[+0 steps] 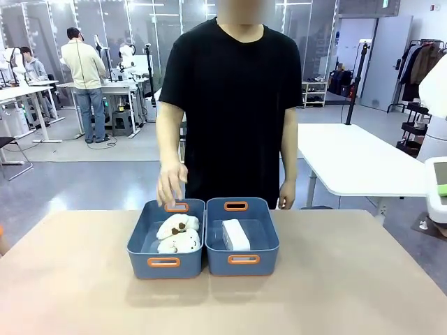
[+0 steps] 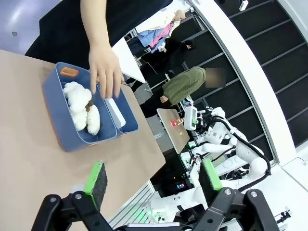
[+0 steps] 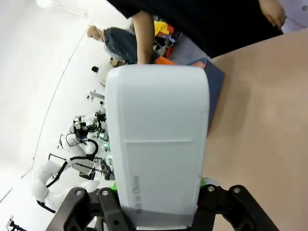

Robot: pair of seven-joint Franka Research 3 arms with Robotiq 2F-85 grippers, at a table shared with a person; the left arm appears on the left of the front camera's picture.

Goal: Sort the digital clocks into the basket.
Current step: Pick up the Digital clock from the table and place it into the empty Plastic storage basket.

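One white digital clock (image 1: 235, 234) lies in the right-hand blue-grey basket (image 1: 216, 265), seen in the left wrist view as a white block (image 2: 115, 113) in the farther bin (image 2: 130, 118). A second white clock (image 3: 159, 144) stands close before the right wrist camera, its back turned to it, with my right gripper (image 3: 161, 185) shut on it; in the front view it hangs at the far right edge (image 1: 434, 199), well right of the bins. My left gripper (image 2: 153, 177) is open and holds nothing, high above the table and away from the bins.
The left bin (image 1: 140, 248) holds two fluffy white plush toys (image 1: 178, 234) with brown feet. The person stands at the far side, one hand (image 1: 171, 183) hovering over that bin's far handle. Bare tan tabletop (image 1: 335, 293) surrounds the bins.
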